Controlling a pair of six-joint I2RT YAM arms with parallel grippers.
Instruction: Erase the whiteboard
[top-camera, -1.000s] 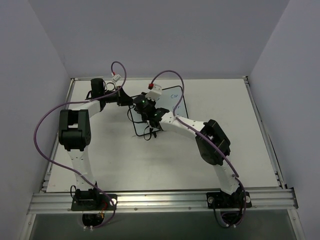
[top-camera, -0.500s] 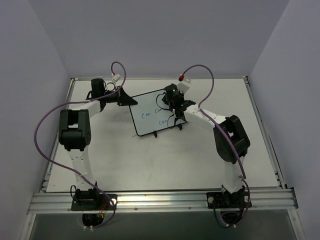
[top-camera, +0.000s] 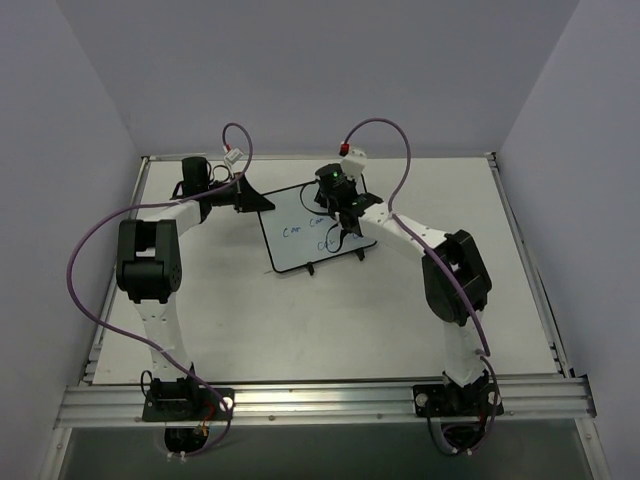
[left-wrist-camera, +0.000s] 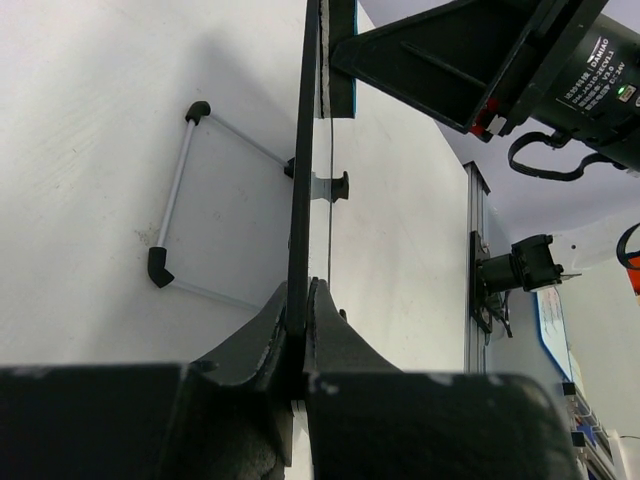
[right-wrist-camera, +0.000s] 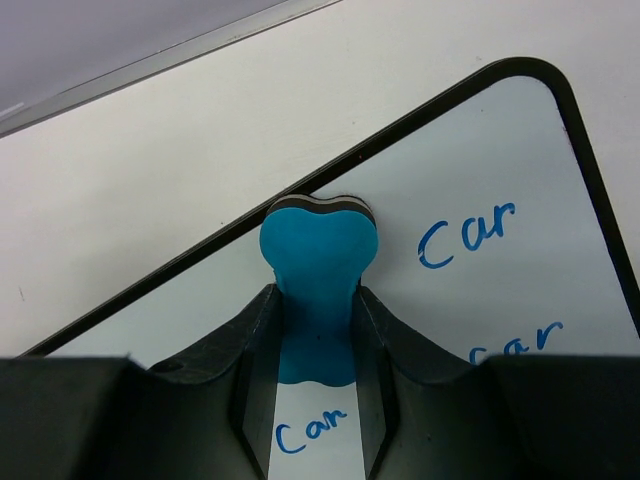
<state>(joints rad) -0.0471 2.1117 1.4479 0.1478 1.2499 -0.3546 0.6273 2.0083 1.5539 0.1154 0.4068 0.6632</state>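
Note:
The whiteboard, white with a thin black frame, stands tilted on the table at the back centre, with blue words "Car" on it. My left gripper is shut on its top left corner; in the left wrist view the board's edge runs up from between the jaws. My right gripper is shut on the blue bone-shaped eraser, pressed against the board's face near its top edge. Three "Car" words show around the eraser.
The board's own stand with grey bars and black corners shows behind the board in the left wrist view. The table's metal rail runs along the near edge. Purple cables loop above both arms.
My right gripper with the eraser swept from the board's left side to its right, then back a little leftward to the top centre. More blue writing is uncovered. The left gripper stayed put.

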